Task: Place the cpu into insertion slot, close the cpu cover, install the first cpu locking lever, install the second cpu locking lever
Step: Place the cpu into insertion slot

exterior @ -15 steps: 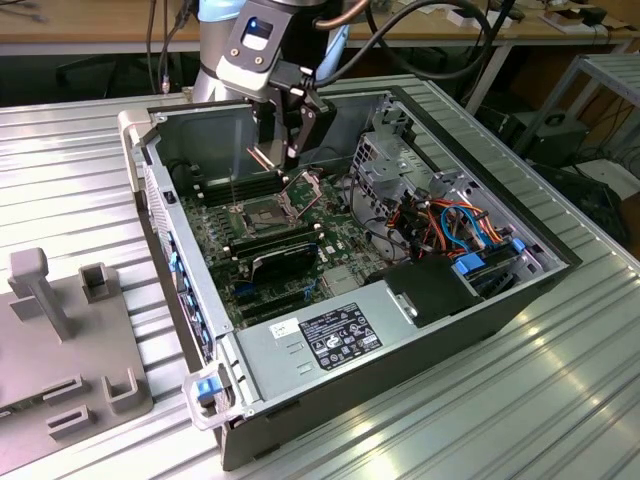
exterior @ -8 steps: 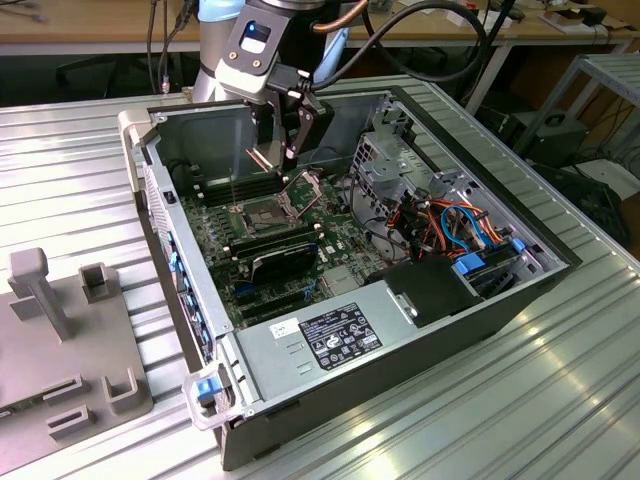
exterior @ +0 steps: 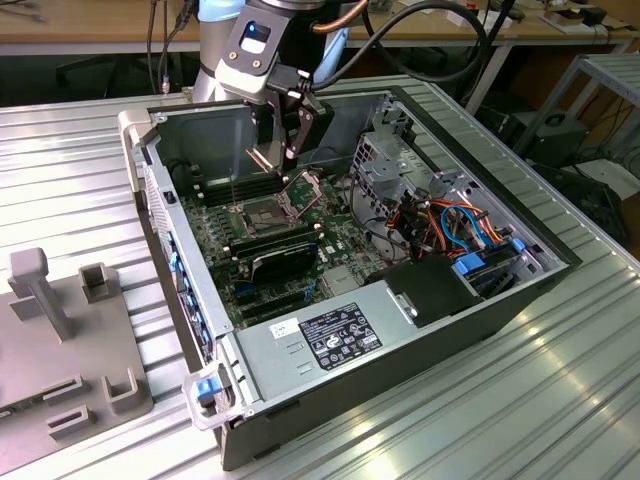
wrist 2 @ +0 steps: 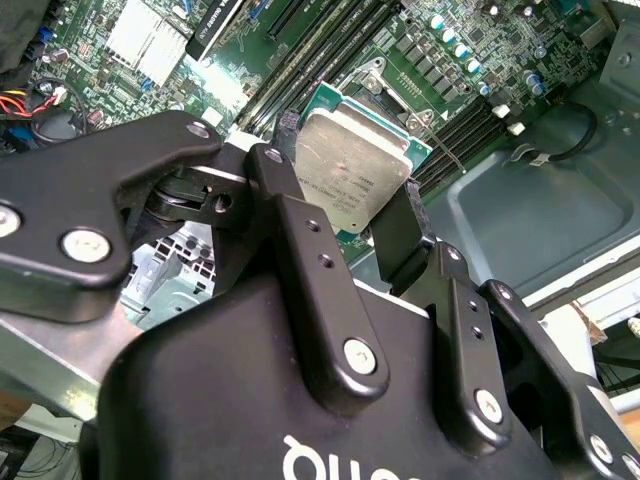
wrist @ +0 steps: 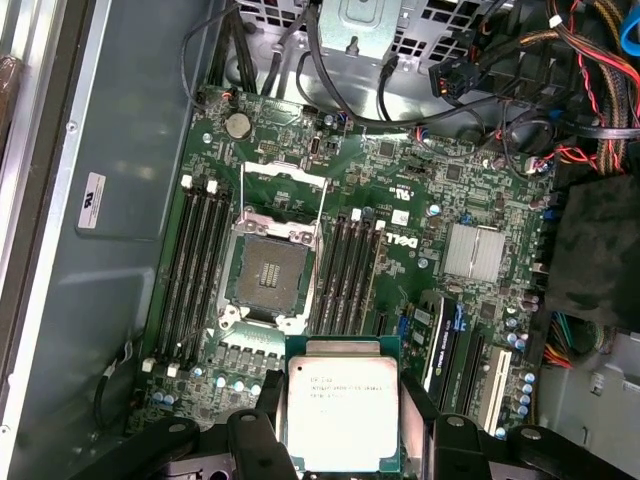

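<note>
The fingers [wrist 2: 292, 205] of the gripper [wrist 2: 345, 215] are pinching the cpu [wrist: 342, 412] by two opposite edges, with its metal top showing in both wrist views. In the exterior view the cpu is hanging tilted in the air at about 12 o'clock from the slot [exterior: 248, 213] and clear of it. The slot is lying bare with its dark centre exposed, and the cover [exterior: 303, 188] is standing raised at about 2 o'clock from it. The board [wrist: 400, 260] is sitting inside the open case [exterior: 450, 300], with memory slots [wrist: 195, 260] flanking the slot on both sides.
</note>
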You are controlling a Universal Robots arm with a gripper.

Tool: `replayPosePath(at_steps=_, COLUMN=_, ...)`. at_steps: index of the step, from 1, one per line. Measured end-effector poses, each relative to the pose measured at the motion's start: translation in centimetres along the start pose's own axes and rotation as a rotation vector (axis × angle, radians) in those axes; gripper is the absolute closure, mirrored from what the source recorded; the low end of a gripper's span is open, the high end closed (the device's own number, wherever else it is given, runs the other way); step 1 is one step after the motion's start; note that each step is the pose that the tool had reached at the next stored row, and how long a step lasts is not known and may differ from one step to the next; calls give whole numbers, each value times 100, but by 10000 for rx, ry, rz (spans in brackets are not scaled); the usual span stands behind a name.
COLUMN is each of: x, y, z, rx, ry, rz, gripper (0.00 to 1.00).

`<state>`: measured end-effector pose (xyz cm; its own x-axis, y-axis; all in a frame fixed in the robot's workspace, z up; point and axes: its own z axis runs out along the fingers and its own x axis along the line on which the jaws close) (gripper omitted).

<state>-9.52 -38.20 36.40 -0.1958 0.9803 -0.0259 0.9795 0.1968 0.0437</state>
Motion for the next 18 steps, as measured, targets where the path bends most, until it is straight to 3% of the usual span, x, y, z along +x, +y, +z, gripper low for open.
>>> replayPosePath(at_steps=4, x=41, y=8, z=37, rx=-1, ry=8, rz=1, gripper=45)
replayPosePath(at_steps=6, x=87, y=71, z=131, rx=12, ry=11, rz=26, gripper=45)
replayPosePath(at_steps=8, x=90, y=78, z=166, rx=16, ry=12, rz=100, gripper=45)
replayPosePath(at_steps=12, x=90, y=103, z=250, rx=30, ry=-1, rz=411, gripper=45)
replayPosePath(at_steps=14, x=90, y=108, z=299, rx=39, ry=-17, rz=775, gripper=45)
replayPosePath(at_steps=18, x=94, y=111, z=331, rx=43, ry=-25, rz=957, gripper=45)
